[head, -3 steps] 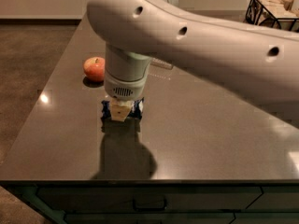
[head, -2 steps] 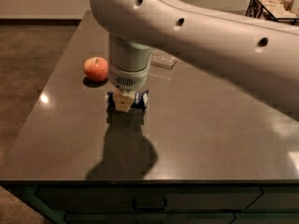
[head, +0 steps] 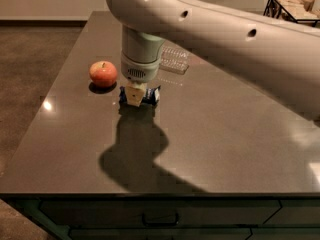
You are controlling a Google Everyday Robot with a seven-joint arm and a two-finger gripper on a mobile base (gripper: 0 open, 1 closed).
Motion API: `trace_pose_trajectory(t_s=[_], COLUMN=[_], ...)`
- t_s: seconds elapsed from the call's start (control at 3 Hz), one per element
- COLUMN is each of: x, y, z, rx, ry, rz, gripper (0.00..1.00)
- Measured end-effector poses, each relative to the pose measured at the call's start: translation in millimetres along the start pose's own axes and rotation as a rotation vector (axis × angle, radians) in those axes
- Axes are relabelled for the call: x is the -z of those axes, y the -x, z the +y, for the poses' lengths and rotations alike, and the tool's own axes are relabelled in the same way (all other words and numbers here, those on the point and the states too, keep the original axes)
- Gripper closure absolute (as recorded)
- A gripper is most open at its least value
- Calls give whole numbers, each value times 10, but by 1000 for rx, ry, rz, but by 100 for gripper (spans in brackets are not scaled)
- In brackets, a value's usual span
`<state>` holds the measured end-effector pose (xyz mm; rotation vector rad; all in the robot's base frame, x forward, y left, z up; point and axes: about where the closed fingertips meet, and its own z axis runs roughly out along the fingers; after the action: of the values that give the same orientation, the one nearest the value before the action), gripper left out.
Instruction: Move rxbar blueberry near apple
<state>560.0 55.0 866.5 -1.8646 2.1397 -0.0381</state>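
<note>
Gripper (head: 134,96) is pinched shut on the rxbar blueberry (head: 151,95), low at the table (head: 225,149). Apple (head: 103,74) is just beside the fingers, not touching. I'd lower flat, release, then lift straight up.

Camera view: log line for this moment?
pincer: shut on rxbar blueberry, low over table | apple: image-left of bar, not touching | plastic bottle: lying behind pincer

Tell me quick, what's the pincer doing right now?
Pincer: closed on the dark navy-blue flat snack bar, low over the dark tabletop, beside the round red apple.
</note>
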Motion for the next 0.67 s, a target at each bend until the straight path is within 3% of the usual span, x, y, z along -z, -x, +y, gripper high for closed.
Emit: trace_pose_trajectory(t_s=[0.33, 0.67], x=[-125, -168], y=[45, 114], z=[-208, -387], rx=[-18, -32], ry=[1, -15], rz=[-8, -7], gripper=[100, 84])
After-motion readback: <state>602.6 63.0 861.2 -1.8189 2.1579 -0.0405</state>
